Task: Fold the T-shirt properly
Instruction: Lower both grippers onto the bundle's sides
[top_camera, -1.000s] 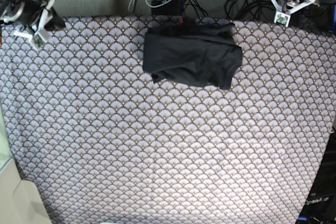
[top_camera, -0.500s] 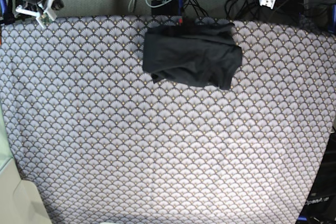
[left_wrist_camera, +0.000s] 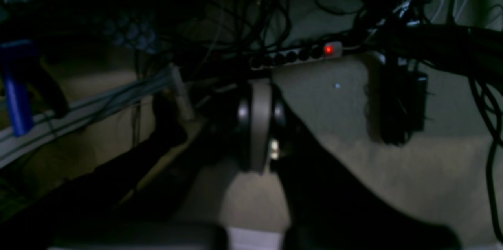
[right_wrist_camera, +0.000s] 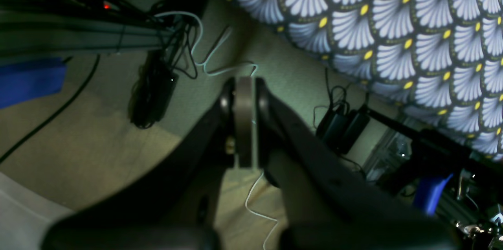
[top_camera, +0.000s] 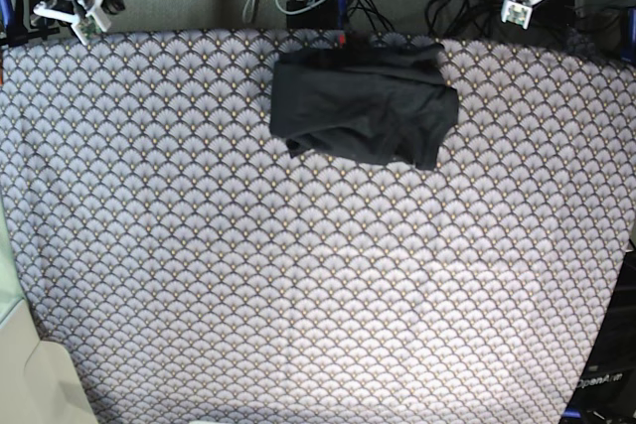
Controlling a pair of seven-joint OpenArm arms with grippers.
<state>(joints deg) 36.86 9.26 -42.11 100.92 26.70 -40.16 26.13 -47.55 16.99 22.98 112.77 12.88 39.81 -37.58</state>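
The plain charcoal-black short-sleeved T-shirt [top_camera: 363,106] of soft matte fabric lies as a compact, uneven bundle at the far middle of the tabletop, on the scallop-patterned white-and-brown cloth [top_camera: 298,285], its far edge at the cloth's far border. Judged from that shape, the folding appears not yet done. The near-right corner droops and the near edge is uneven, so the fold reads as unfinished. Loose parts stick out of the bundle at its far right and near right in the base view.

Both arms are parked off the cloth at the far corners, well apart from the garment. The left hand [left_wrist_camera: 257,124] has its fingers pressed together on nothing. The right hand [right_wrist_camera: 243,116] likewise shows its fingers pressed together and empty, over the floor beside the cloth's edge.

Limits of inspection: the T-shirt's inner layers and underside are hidden, so the number of folds cannot be confirmed. The left wrist view is dark and blurred, showing only cables and a white power strip with a red light [left_wrist_camera: 310,51]. Neither wrist view shows the garment.
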